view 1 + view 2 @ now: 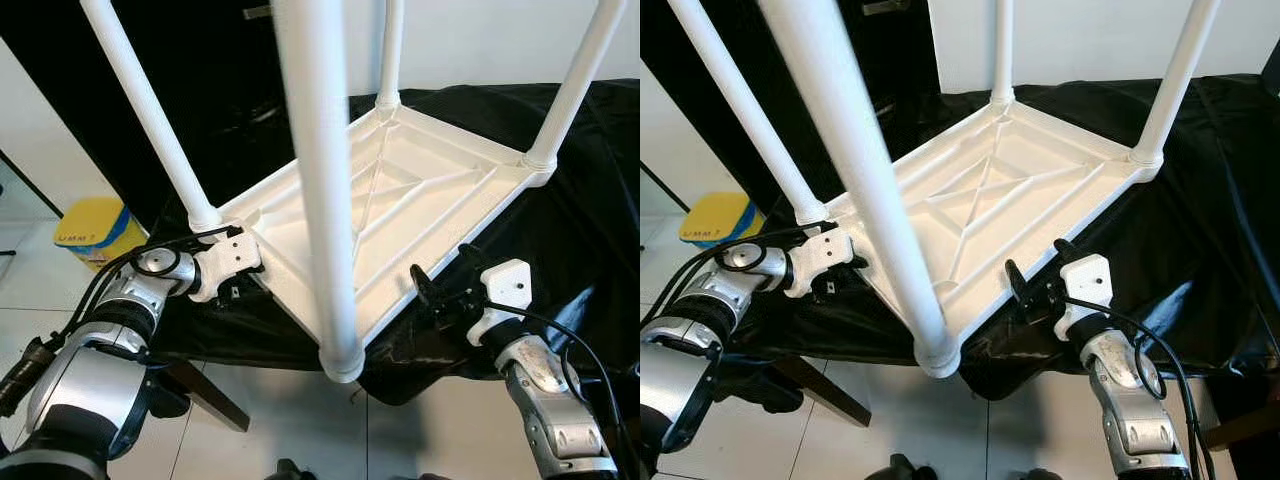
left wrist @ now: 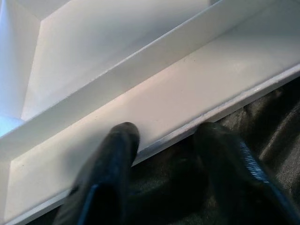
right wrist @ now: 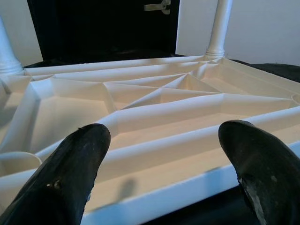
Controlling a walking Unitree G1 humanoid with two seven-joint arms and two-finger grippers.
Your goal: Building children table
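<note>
Child's table (image 1: 400, 215) upside down on black-draped bench (image 1: 590, 200), four white tube legs up; near leg (image 1: 320, 180) socketed at near corner, closest to camera; long axis runs near-left to far-right.

Left gripper (image 1: 240, 285) at near-left rim, jaws straddling the edge: one finger (image 2: 115, 154) inside rim channel, other on cloth side; part open, looks not yet clamped.

Right gripper (image 1: 1025, 290) at near-right rim, jaws wide open, empty, tabletop dead ahead.

Matl: hard moulded plastic, ribbed underside, smooth; cloth glossy, wrinkled. Yellow bin (image 1: 95, 230) on floor, left.
</note>
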